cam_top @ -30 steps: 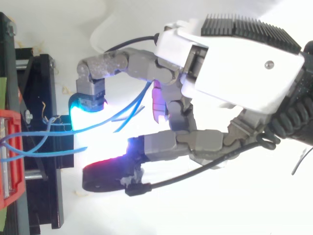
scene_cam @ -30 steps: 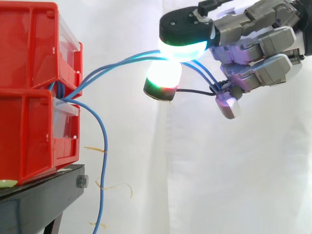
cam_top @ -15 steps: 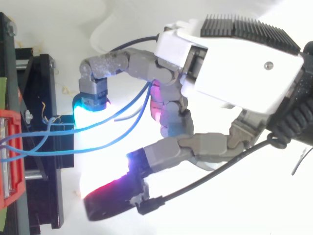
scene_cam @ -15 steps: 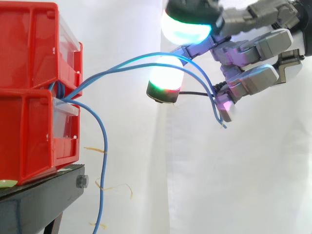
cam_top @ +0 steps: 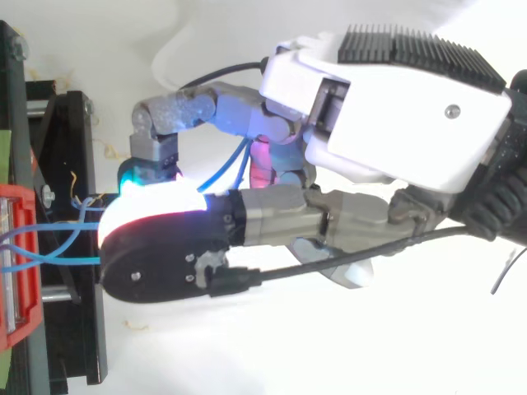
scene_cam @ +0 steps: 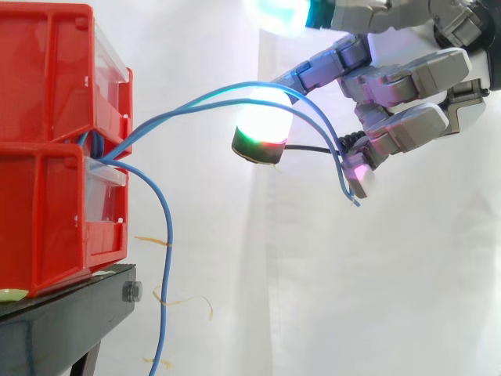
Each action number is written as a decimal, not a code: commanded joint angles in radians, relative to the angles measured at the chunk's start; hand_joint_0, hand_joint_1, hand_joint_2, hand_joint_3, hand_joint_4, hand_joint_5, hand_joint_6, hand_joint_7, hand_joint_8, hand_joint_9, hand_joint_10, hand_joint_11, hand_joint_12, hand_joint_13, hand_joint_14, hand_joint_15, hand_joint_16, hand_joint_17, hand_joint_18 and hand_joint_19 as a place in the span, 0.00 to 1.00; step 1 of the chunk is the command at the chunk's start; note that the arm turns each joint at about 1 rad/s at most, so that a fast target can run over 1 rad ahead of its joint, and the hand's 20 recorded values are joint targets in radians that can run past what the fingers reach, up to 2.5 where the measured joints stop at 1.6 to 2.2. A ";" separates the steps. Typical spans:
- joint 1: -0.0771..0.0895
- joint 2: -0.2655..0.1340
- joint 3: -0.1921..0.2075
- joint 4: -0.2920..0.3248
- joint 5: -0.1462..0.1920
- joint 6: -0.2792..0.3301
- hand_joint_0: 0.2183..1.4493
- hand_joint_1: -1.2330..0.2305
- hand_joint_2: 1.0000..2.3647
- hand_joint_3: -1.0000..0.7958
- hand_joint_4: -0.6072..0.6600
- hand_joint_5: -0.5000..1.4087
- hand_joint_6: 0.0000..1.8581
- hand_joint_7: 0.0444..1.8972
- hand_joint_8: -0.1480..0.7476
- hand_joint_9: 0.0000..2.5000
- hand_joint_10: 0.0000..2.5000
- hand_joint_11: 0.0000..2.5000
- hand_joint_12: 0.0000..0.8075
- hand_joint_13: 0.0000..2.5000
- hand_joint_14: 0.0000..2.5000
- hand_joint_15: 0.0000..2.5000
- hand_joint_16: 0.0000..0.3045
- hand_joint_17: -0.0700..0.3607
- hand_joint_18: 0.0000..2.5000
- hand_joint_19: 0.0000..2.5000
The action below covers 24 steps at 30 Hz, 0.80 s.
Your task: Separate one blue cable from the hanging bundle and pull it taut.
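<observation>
2 blue cables draped over hand, level, from right; fingers curled in, thumb lifted high.

The side camera stood beside the work at about its height and looked level across it from close in. The red bins on their black stand sat at its left edge, the white curtain hung behind, and my hand came in at the upper right. The top camera looked down from nearer still, so my hand loomed large, with the bins at the left edge. Both views shared my hand, the blue cables, the bins' front and the stand.
</observation>
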 commanded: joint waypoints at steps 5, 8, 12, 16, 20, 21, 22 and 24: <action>0.000 -0.001 0.000 0.000 0.000 0.001 0.36 0.45 0.00 0.28 0.54 0.33 0.27 0.61 0.32 0.91 0.02 0.40 0.42 0.71 0.01 0.42 0.16 0.41 0.42 0.31; 0.000 -0.001 0.000 0.000 0.000 0.000 0.38 0.40 0.00 0.28 0.55 0.33 0.27 0.61 0.33 0.91 0.01 0.40 0.42 0.71 0.01 0.42 0.15 0.41 0.42 0.31; 0.000 -0.001 0.000 0.000 0.000 0.001 0.40 0.36 0.00 0.28 0.55 0.33 0.27 0.61 0.34 0.91 0.01 0.41 0.43 0.71 0.01 0.41 0.15 0.40 0.42 0.31; 0.000 0.001 0.000 -0.002 0.000 0.001 0.41 0.34 0.00 0.30 0.55 0.33 0.27 0.61 0.33 0.91 0.01 0.41 0.43 0.71 0.01 0.41 0.15 0.40 0.42 0.31; 0.000 0.001 0.000 -0.002 0.000 0.001 0.41 0.32 0.01 0.33 0.56 0.33 0.27 0.60 0.33 0.91 0.01 0.41 0.43 0.71 0.01 0.41 0.14 0.39 0.43 0.31; 0.000 0.001 0.000 -0.002 0.000 0.001 0.41 0.32 0.01 0.34 0.57 0.33 0.27 0.60 0.32 0.91 0.02 0.41 0.43 0.71 0.01 0.42 0.14 0.39 0.43 0.31; -0.001 -0.001 0.000 -0.002 0.000 0.001 0.41 0.32 0.01 0.34 0.58 0.33 0.27 0.60 0.32 0.91 0.01 0.42 0.43 0.71 0.01 0.42 0.14 0.39 0.43 0.31; 0.000 0.001 0.000 -0.002 0.000 0.001 0.42 0.34 0.01 0.38 0.59 0.33 0.27 0.60 0.29 0.92 0.01 0.41 0.43 0.71 0.01 0.42 0.14 0.39 0.43 0.31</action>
